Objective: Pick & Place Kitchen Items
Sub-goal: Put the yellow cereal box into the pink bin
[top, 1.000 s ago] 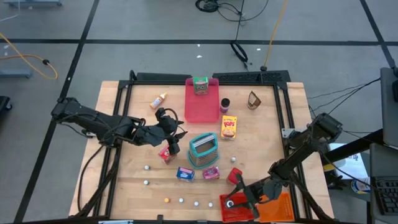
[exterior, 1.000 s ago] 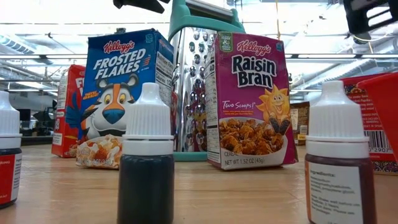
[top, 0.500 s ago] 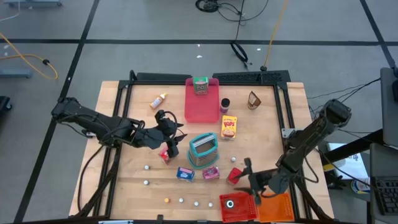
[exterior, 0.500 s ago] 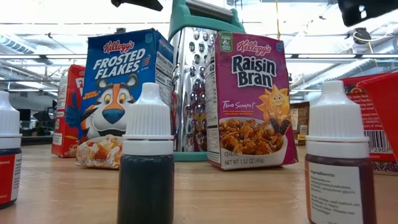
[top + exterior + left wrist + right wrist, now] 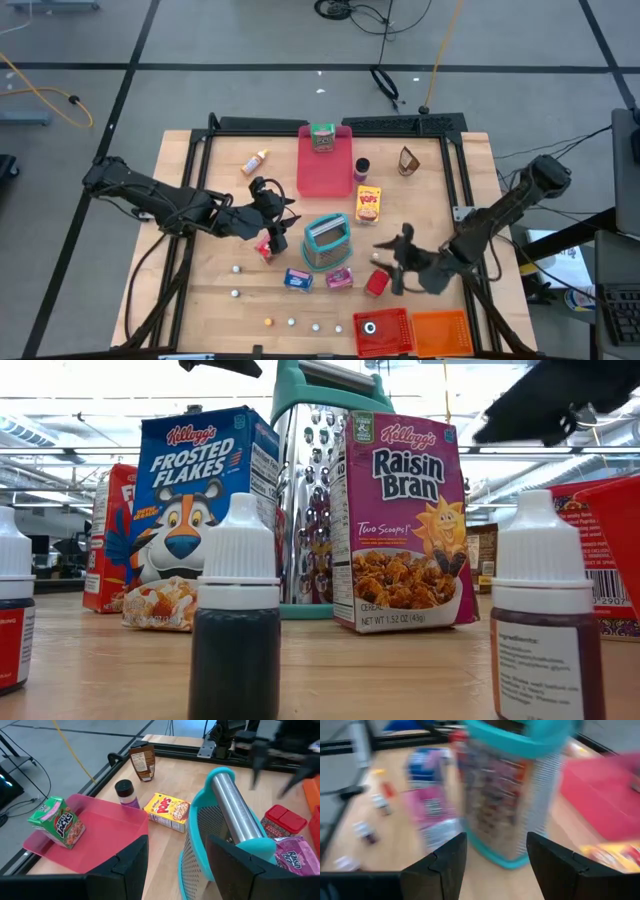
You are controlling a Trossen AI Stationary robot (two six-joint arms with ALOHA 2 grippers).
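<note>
My pink tray (image 5: 322,172) lies at twelve o'clock, holding a green box (image 5: 322,137). The teal grater (image 5: 326,241) stands mid-table. My left gripper (image 5: 283,222), at its nine o'clock, is open and empty. My right gripper (image 5: 392,259), at four o'clock, is open above the red packet (image 5: 377,283).

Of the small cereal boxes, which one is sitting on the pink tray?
The green Apple Jacks box, standing at one end of the pink tray. The yellow Pops box lies on the bare wood beside the tray.
</note>
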